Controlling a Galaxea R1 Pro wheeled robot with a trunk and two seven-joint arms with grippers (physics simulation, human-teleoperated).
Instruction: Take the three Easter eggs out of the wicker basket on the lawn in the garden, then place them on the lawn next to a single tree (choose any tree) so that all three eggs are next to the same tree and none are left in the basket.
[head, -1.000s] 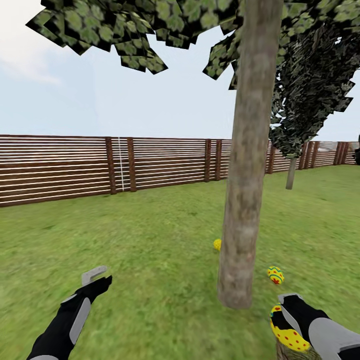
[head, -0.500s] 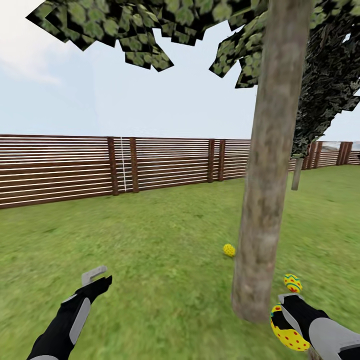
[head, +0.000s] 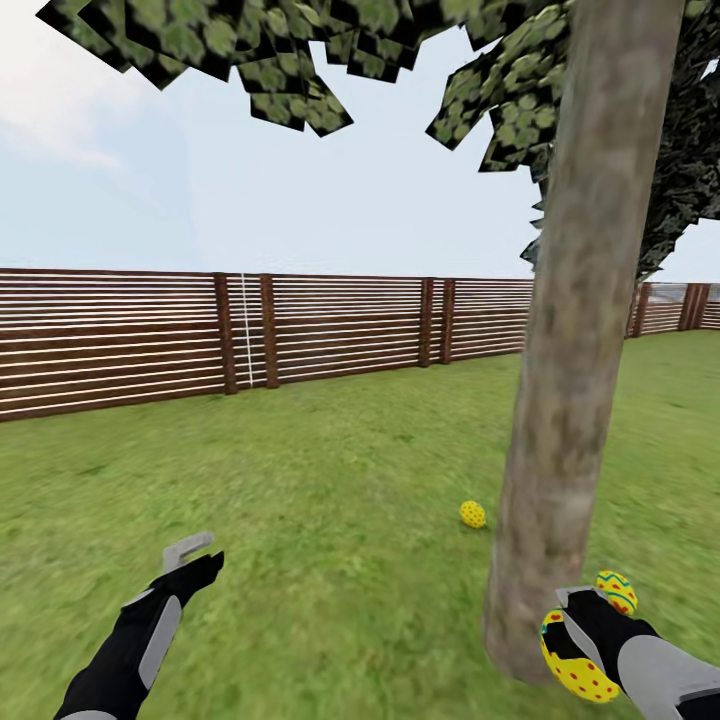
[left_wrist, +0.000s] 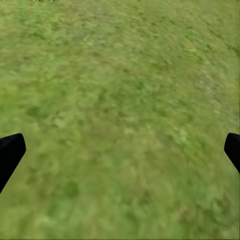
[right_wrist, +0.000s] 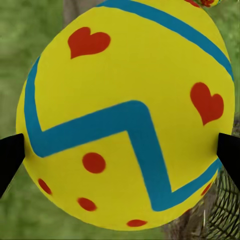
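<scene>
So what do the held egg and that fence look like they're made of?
The egg in the right gripper looks smooth and hard, painted matte yellow with crisp blue and red markings; whether plastic or shell is unclear. The fence looks like brown stained wooden slats on posts.

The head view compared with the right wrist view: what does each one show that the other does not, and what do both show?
Head view alone: the brown slatted wooden fence, the pale sky, the empty left gripper, and a small yellow egg on the grass left of the trunk.

Right wrist view alone: the held egg's red hearts and its blue zigzag band in close detail.

Both: the yellow red-dotted egg clamped in the right gripper, the thick grey-brown tree trunk, another patterned egg behind the gripper, and the green lawn.
</scene>
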